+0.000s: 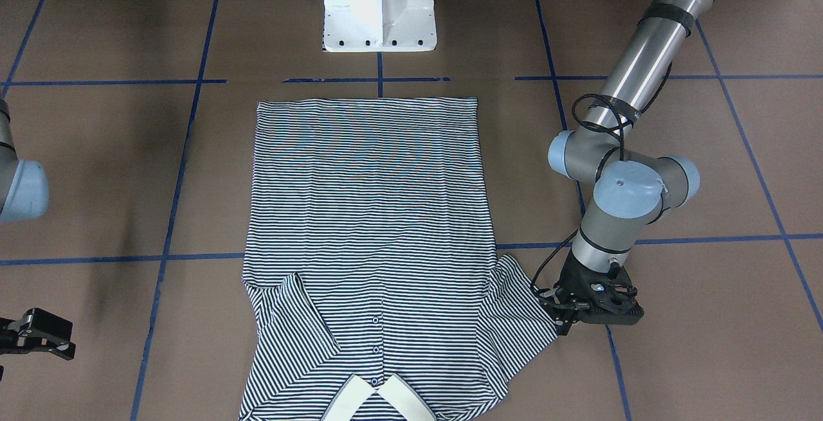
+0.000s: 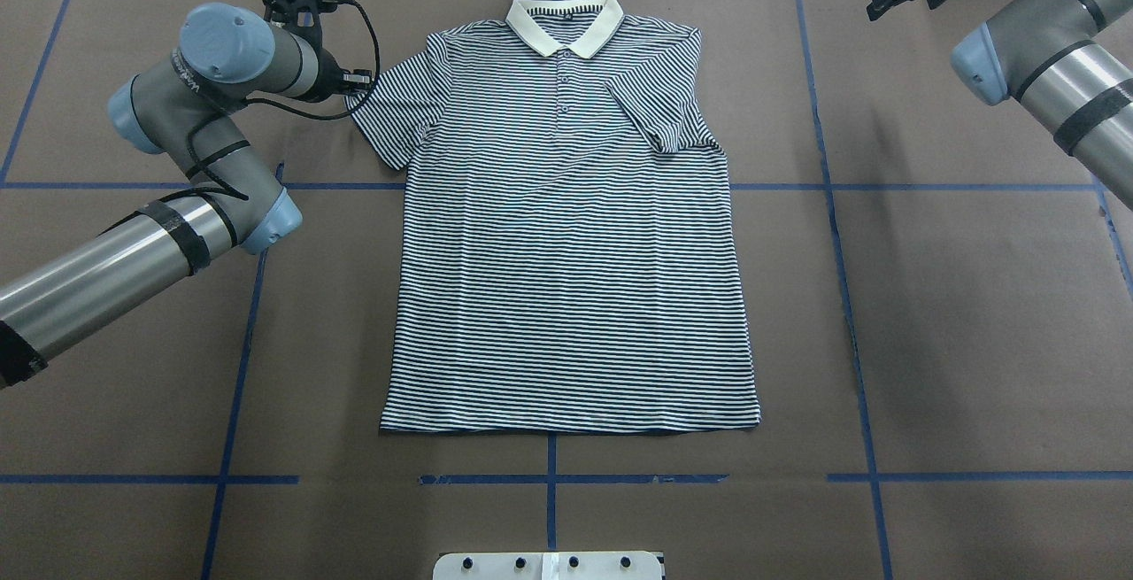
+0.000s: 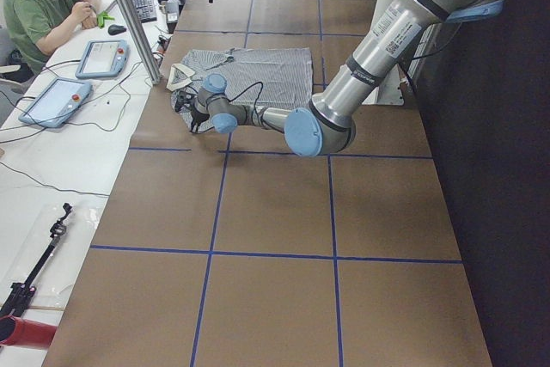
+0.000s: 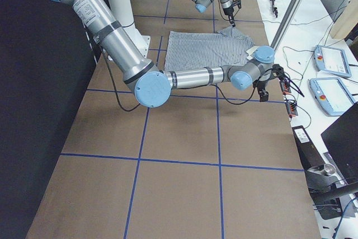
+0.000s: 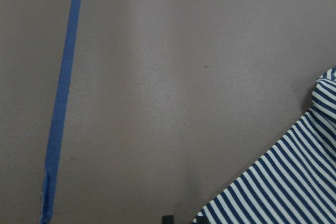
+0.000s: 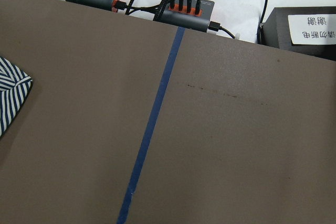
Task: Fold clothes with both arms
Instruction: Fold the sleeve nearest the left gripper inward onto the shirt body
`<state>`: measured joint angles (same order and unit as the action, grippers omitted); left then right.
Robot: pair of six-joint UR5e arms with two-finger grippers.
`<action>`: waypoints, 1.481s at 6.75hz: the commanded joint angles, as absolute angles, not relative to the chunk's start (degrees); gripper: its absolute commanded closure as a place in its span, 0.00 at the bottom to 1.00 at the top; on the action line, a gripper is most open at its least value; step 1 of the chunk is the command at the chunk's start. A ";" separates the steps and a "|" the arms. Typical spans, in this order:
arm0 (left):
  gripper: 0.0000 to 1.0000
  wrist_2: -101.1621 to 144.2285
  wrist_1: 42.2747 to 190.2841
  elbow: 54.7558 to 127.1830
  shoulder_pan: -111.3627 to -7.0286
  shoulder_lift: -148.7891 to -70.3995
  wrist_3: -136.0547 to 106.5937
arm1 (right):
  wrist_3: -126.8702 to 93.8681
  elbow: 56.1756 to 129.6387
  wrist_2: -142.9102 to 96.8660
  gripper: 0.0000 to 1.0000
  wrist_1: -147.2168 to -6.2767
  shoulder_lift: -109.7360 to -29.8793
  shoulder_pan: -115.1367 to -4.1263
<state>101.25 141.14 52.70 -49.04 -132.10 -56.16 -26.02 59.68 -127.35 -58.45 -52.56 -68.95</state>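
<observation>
Brown table [image 2: 929, 297] holds shirt [image 2: 566, 252], left jaws beside sleeve [image 2: 394, 115].

The overhead view looks forward and down from above the robot. It takes in the whole polo shirt [image 2: 566, 235] on the brown table [image 2: 974, 297], with the collar [image 2: 564, 22] at the far side. The front-facing view looks steeply down from across the table, so the collar is at its bottom and the white pedestal [image 1: 379, 3] at its top. The two side views look along the table from either end, high and farther back, and both include the shirt. The left wrist camera sits close over the table beside a sleeve [image 5: 283, 192]. The right wrist camera, also close, looks toward a blue tape line [image 6: 157, 114] and cable hubs [image 6: 184, 9].
</observation>
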 commanded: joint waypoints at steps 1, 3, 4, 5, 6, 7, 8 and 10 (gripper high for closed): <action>1.00 101.25 140.72 54.91 -48.96 -132.18 -56.68 | -26.02 59.68 -127.35 0.00 -58.45 -52.65 -68.99; 1.00 101.34 131.28 59.32 -47.91 -135.85 -61.40 | -26.02 59.68 -127.35 0.00 -58.45 -52.65 -68.99; 1.00 101.25 125.30 59.15 -45.90 -140.06 -65.00 | -26.02 59.68 -127.35 0.00 -58.45 -52.65 -68.91; 1.00 101.08 121.33 58.63 -43.79 -144.36 -69.65 | -26.19 59.68 -127.35 0.00 -58.45 -52.73 -68.91; 1.00 98.81 120.33 56.19 -42.03 -147.36 -72.57 | -26.19 59.68 -127.27 0.00 -58.45 -52.82 -68.82; 1.00 97.92 120.32 54.42 -41.23 -148.61 -73.73 | -26.28 59.68 -127.27 0.00 -58.36 -52.82 -68.82; 1.00 97.91 120.32 54.32 -41.22 -148.88 -73.91 | -26.54 59.68 -127.35 0.00 -58.45 -52.74 -68.73; 0.90 97.82 120.32 53.53 -41.31 -148.89 -73.48 | -27.68 59.85 -127.27 0.00 -58.36 -52.47 -68.38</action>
